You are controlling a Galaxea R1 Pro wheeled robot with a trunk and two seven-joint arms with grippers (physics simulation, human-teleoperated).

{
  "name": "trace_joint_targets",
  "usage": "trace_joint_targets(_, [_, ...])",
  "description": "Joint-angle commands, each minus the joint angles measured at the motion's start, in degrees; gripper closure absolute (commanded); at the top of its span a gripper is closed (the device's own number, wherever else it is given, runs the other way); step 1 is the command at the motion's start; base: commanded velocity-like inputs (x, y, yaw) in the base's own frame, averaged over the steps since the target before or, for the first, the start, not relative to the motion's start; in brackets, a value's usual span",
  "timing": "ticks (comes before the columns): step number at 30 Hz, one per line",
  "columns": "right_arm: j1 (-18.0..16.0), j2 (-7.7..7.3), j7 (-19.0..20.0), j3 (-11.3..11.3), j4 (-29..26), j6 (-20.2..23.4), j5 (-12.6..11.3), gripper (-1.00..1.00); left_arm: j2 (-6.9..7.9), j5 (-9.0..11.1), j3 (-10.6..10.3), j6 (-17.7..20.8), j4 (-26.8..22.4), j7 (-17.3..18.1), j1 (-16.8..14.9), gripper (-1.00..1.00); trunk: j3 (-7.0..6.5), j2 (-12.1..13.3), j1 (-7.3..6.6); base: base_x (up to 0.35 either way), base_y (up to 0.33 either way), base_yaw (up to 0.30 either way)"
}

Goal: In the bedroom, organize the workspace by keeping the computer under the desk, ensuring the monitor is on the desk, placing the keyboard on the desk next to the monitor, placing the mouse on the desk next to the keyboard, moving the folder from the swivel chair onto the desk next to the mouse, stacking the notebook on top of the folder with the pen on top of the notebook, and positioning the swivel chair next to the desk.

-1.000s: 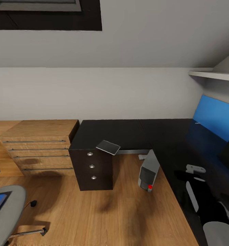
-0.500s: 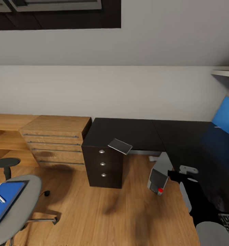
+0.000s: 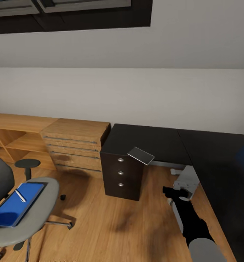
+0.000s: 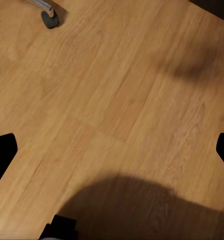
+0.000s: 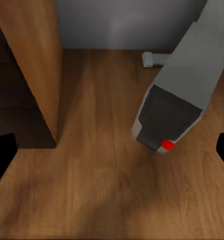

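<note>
Folder [image 3: 13,205] flat on swivel chair [image 3: 40,213] seat, pen [image 3: 20,196] atop. Computer [image 5: 179,100] under desk [image 3: 195,149]. Both claws spread, empty.

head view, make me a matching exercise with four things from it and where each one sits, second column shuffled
Things:
1. folder
2. pen
3. notebook
4. computer

Places:
A. on the floor, beneath the desk edge
B. at the desk's corner, above the dark drawers
C. lying on the blue folder
D. on the swivel chair's grey seat

Pairs: 1-D, 2-C, 3-B, 4-A

The desk has a black top; the swivel chair stands apart from it on the wooden floor.
</note>
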State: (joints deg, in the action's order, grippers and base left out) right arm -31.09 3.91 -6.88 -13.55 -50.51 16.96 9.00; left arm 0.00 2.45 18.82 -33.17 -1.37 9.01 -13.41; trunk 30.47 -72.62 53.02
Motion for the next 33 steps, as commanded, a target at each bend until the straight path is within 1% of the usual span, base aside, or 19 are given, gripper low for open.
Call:
trace_joint_targets(1, [-0.02,0.38,0.07,-0.1,0.65,-0.43,1.04,-1.0,0.0,0.27,0.43,-0.06,0.05,0.57,-0.04,-1.0,0.1,-0.03,0.0,0.0,0.0,0.24])
trace_joint_targets(2, [-0.02,0.86,0.05,0.18,2.32,-2.12,1.92,-1.0,0.0,0.28,0.43,-0.06,0.05,0.57,-0.04,-1.0,0.14,-0.03,0.0,0.0,0.0,0.24])
trace_joint_targets(5, [-0.02,1.31,0.02,1.14,5.21,-5.19,3.35,-1.0,0.0,0.28,0.43,-0.01,0.05,0.57,-0.04,-1.0,0.27,-0.03,0.0,0.0,0.0,0.239])
trace_joint_targets(6, [-0.02,1.48,-0.01,2.08,7.22,-7.55,4.16,-1.0,0.0,0.28,0.43,0.03,0.05,0.57,-0.04,-1.0,0.31,-0.03,0.0,0.0,0.0,0.189])
trace_joint_targets(7, [-0.02,1.55,0.0,2.6,8.19,-8.8,4.48,-1.0,0.0,0.28,0.43,0.07,0.05,0.57,-0.04,-1.0,0.34,-0.03,0.0,0.0,0.0,0.151])
trace_joint_targets(8, [-0.02,1.64,0.01,3.69,10.15,-11.3,4.94,-1.0,0.0,0.28,0.43,0.12,0.05,0.55,-0.04,-1.0,0.35,-0.03,0.0,0.0,0.0,0.097])
trace_joint_targets(9, [-0.02,1.7,0.02,4.76,12.25,-13.73,5.27,-1.0,0.0,0.28,0.43,0.15,0.05,0.52,-0.04,-1.0,0.37,-0.03,0.0,0.0,0.0,0.062])
trace_joint_targets(10, [-0.02,1.7,0.02,5.24,13.36,-14.9,5.39,-1.0,0.02,0.28,0.43,0.14,0.05,0.52,-0.04,-1.0,0.38,-0.03,0.0,0.0,0.0,0.049])
trace_joint_targets(11, [-0.02,1.72,0.02,5.98,15.68,-17.13,5.54,-1.0,0.05,0.28,0.43,0.14,0.05,0.5,-0.04,-1.0,0.38,-0.03,0.0,0.0,0.0,0.032])
trace_joint_targets(12, [-0.02,1.72,0.06,6.25,16.91,-18.2,5.58,-1.0,0.06,0.28,0.43,0.15,0.05,0.48,-0.04,-1.0,0.38,-0.03,0.0,0.0,0.0,0.025])
trace_joint_targets(14, [-0.02,1.74,0.19,6.93,22.53,-22.73,5.67,-1.0,0.08,0.28,0.47,0.19,0.05,0.4,-0.04,-1.0,0.39,-0.03,0.0,0.0,0.0,0.013])
trace_joint_targets(15, [-0.02,1.76,0.21,7.04,24.11,-24.0,5.67,-1.0,0.08,0.28,0.47,0.23,0.05,0.36,-0.04,-1.0,0.39,-0.03,0.0,0.0,0.0,0.008])
trace_joint_targets(18, [-0.02,1.8,0.27,7.33,33.72,-32.57,5.69,-1.0,0.09,0.34,0.51,0.34,0.05,0.25,-0.04,-1.0,0.39,-0.03,0.0,0.0,0.0,0.004])
trace_joint_targets(19, [-0.02,1.8,0.27,7.33,35.25,-33.9,5.68,-1.0,0.09,0.35,0.51,0.35,0.05,0.25,-0.04,-1.0,0.39,-0.03,0.0,0.0,0.0,0.002])
trace_joint_targets(21, [-0.02,1.77,0.28,7.29,40.8,-38.1,5.63,-1.0,0.09,0.36,0.52,0.37,0.05,0.23,-0.04,-1.0,0.39,-0.03,0.0,0.0,0.0,0.001])
trace_joint_targets(22, [-0.02,1.74,0.29,7.28,42.07,-38.88,5.62,-1.0,0.09,0.36,0.52,0.37,0.05,0.23,-0.04,-1.0,0.39,-0.03,0.0,0.0,0.0,0.0])
trace_joint_targets(23, [-0.02,1.68,0.29,7.26,44.46,-40.2,5.61,-1.0,0.09,0.36,0.52,0.41,0.07,0.22,-0.04,-1.0,0.39,-0.03,0.0,0.0,0.0,0.0])
trace_joint_targets(27, [0.07,1.32,0.29,7.16,49.99,-42.73,5.55,-1.0,0.09,0.36,0.52,0.46,0.11,0.26,-0.04,-1.0,0.39,-0.03,0.0,0.0,0.0,0.0])
trace_joint_targets(33, [0.95,0.9,0.29,7.14,51.43,-43.5,5.48,-1.0,0.09,0.36,0.52,0.47,0.14,0.31,-0.04,-1.0,0.39,-0.03,0.0,0.0,0.0,0.0])
